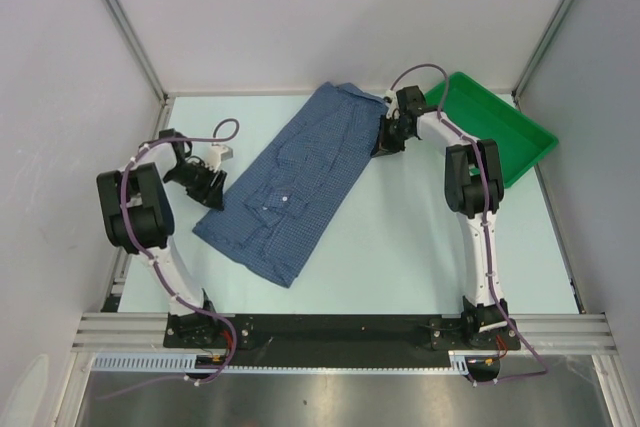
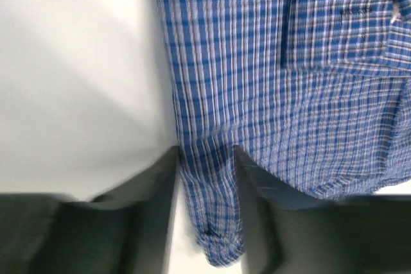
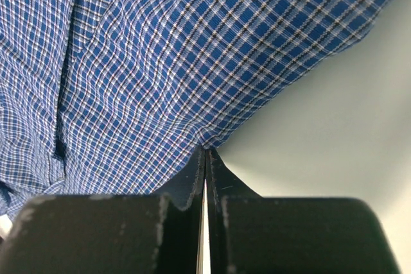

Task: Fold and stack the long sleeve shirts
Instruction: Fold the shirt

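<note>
Pale desk (image 1: 420,247), white walls. Shirt (image 1: 290,177) lies diagonal, mid-desk. R pincer (image 3: 205,153) pressed together, pinching shirt's edge w/ a thin bite: prob. slips on lift. L pincer (image 2: 205,155) spread round hem fold; may bunch it.

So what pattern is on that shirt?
The shirt is blue with a fine white check, clearest in the right wrist view.

shirt (image 1: 290,175): looking like soft matt woven cloth
tray (image 1: 500,127): looking like glossy plastic
table (image 1: 400,237): coming across smooth, faintly shiny
</note>
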{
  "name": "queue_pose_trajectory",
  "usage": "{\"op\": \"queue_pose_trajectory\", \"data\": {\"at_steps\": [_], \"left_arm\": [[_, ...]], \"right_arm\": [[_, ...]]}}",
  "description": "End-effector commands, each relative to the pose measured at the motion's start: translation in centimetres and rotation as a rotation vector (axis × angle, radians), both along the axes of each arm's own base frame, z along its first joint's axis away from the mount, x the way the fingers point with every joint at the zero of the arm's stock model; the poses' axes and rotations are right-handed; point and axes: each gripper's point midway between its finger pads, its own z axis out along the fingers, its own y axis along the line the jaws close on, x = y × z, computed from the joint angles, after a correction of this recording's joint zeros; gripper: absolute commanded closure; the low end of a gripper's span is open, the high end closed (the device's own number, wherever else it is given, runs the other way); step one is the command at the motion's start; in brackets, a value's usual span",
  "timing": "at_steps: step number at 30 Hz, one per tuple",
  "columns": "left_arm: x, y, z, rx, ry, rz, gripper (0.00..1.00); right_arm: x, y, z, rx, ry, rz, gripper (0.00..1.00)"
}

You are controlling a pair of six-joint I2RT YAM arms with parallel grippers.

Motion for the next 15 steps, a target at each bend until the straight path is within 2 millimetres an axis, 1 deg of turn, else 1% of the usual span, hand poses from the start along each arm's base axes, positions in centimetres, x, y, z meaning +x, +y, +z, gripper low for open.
{"op": "queue_pose_trajectory", "data": {"at_steps": [1,2,3,4,5,6,7,8,9,10,11,12,13,15], "left_arm": [[-0.6,-2.9,-1.1,-0.009,0.073,-0.074,0.66],[-1.7,-3.0,-1.7,0.018,0.1,-0.101,0.71],[-2.4,-3.9,-1.9,0.026,0.115,-0.137,0.79],[-3.2,-4.3,-2.0,0.03,0.135,-0.157,0.83],[-4.7,-4.7,-2.6,0.036,0.17,-0.167,0.89],[-5.4,-5.6,-2.5,0.043,0.177,-0.198,0.9],[-6.3,-6.1,-2.5,0.044,0.195,-0.213,0.91],[-7.8,-7.2,-2.8,0.05,0.225,-0.251,0.94],[-8.5,-7.8,-2.4,0.045,0.228,-0.261,0.95],[-9.7,-8.2,-2.6,0.041,0.254,-0.27,0.95],[-10.5,-9.3,-2.4,0.026,0.264,-0.303,0.97],[-11.1,-9.8,-2.0,0.022,0.269,-0.32,0.98],[-12.3,-10.1,-2.2,0.02,0.294,-0.335,0.98],[-13.6,-11.4,-1.9,0.02,0.295,-0.395,0.99]], "right_arm": [[0.0,-3.8,-4.2,-0.183,0.027,-0.007,1.0],[0.1,-4.0,-4.3,-0.196,0.021,-0.006,1.0],[0.2,-4.4,-4.4,-0.211,0.02,-0.009,1.0],[0.5,-4.9,-4.4,-0.213,0.02,-0.017,1.0],[0.5,-5.1,-4.6,-0.214,0.029,-0.019,1.0],[0.2,-5.4,-4.7,-0.221,0.045,-0.022,1.0],[0.7,-5.8,-4.2,-0.232,0.035,-0.025,1.0],[0.6,-6.3,-4.4,-0.248,0.042,-0.025,1.0],[0.3,-6.6,-4.4,-0.264,0.055,-0.021,1.0],[0.5,-7.4,-4.2,-0.276,0.05,-0.018,1.0],[0.1,-7.9,-4.4,-0.297,0.068,-0.011,1.0],[0.0,-8.4,-4.4,-0.309,0.075,-0.004,1.0],[-0.2,-8.7,-4.3,-0.316,0.08,0.004,1.0],[-1.0,-9.3,-4.6,-0.32,0.106,0.032,1.0]]}}
